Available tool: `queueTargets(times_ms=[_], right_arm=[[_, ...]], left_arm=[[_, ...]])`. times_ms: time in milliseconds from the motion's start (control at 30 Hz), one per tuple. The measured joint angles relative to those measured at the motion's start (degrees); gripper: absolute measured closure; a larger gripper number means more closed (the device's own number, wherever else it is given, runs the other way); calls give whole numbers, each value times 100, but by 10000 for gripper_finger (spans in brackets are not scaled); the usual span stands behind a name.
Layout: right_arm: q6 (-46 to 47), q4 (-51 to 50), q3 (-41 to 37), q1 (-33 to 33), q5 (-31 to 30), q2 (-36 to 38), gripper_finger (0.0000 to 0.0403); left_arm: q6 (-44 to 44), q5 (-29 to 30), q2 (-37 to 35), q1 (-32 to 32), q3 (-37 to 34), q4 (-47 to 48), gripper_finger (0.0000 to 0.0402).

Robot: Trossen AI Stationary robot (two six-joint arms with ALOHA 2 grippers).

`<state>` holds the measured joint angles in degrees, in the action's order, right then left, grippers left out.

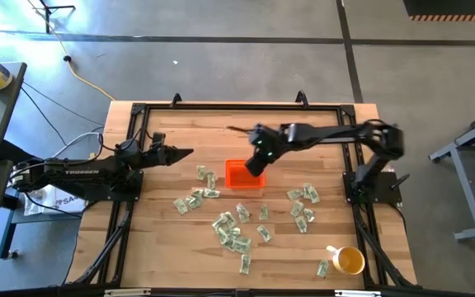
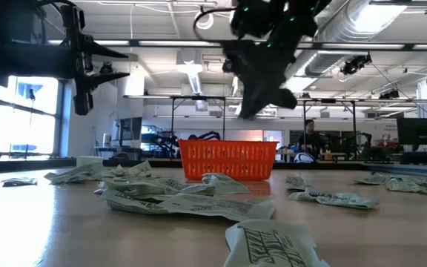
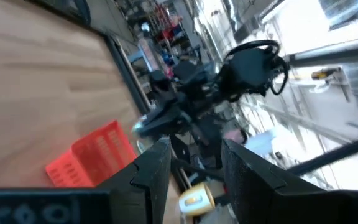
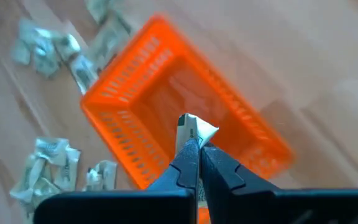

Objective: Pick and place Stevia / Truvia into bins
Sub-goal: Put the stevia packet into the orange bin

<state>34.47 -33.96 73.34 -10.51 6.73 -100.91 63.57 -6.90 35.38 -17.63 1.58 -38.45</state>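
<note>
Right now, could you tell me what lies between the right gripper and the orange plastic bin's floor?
Only air: the right gripper, shut on one green-and-white paper packet, hangs above the bin in the right wrist view.

From my station I see a grey concrete floor (image 1: 246, 58) with dark seams around the wooden table (image 1: 171, 256). A yellow cable (image 1: 85, 80) snakes across it. Beyond, bright windows (image 2: 17, 122), ceiling ducts (image 2: 376, 30), desks and 1 seated person (image 2: 311, 137).

Wooden worktop (image 1: 180, 239) with a yellow mug (image 1: 349, 261).
The mug stands near one corner; a yellow cable (image 1: 79, 73) trails across the grey floor (image 1: 221, 49).
</note>
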Motion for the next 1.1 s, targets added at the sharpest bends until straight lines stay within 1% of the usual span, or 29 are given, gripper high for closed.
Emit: queueTargets(times_ms=[133,233,300,367,467,500,567,600,667,733,833,900,1000,1100], right_arm=[[-3,-62,339,172,-92,-552,386],[-4,-122,558,267,-523,-624,349],[0,-175,705,297,-825,-624,312],[-1,-359,869,317,-1080,-586,265],[-50,-868,1188,318,-1358,-570,187],[-167,-1125,1290,344,-1548,-570,161],[-425,-1574,1487,456,-2233,-568,116],[-570,-1751,1574,521,-2598,-543,97],[-785,-2057,1657,602,-2931,-457,67],[-769,-2386,1637,601,-2950,-391,52],[-764,-2539,1280,455,-2877,-268,47],[-851,-2392,905,324,-2760,-133,48],[-1025,-1898,295,121,-2477,170,53],[-1080,-1582,-248,-90,-2393,515,58]], left_arm=[[0,-311,2,2,0,462,224],[35,-425,2,2,0,890,224],[107,-434,2,2,0,1166,224],[96,-437,0,2,0,1350,224],[-60,-434,2,2,7,1692,224],[-182,-434,2,2,61,1919,224],[-519,-418,2,2,336,2606,224],[-755,-354,3,2,550,3104,224],[-1321,-97,82,4,1091,4270,225],[-1776,373,285,4,1740,5455,225],[-1996,911,829,2,2596,6599,224],[-1982,1029,1282,2,2967,6929,224],[-1651,1017,2049,2,3276,6961,224],[-1134,769,2806,2,3422,6973,224]])
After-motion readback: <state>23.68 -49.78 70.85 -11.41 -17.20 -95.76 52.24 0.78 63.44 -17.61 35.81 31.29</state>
